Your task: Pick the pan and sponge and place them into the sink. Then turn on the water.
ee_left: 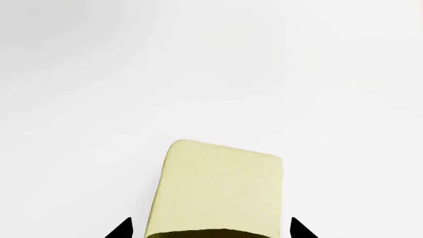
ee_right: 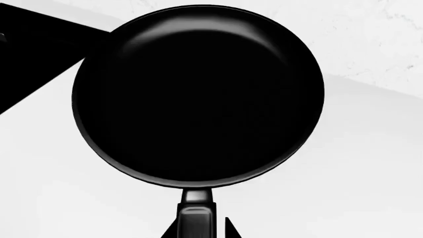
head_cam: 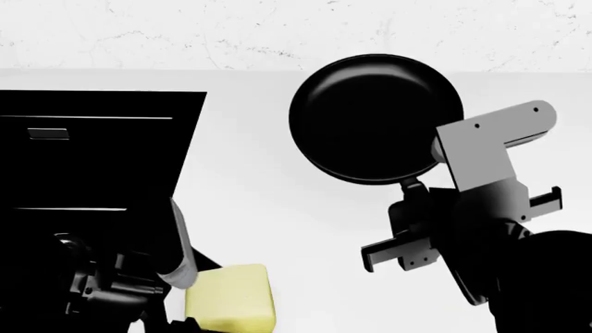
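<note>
Resting on white counter (head_cam: 277, 201): sponge (head_cam: 231, 298). Held up by right gripper: pan.

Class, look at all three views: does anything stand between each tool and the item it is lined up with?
Nothing visible does. The left tool straddles the sponge; the right tool holds the pan handle.
</note>
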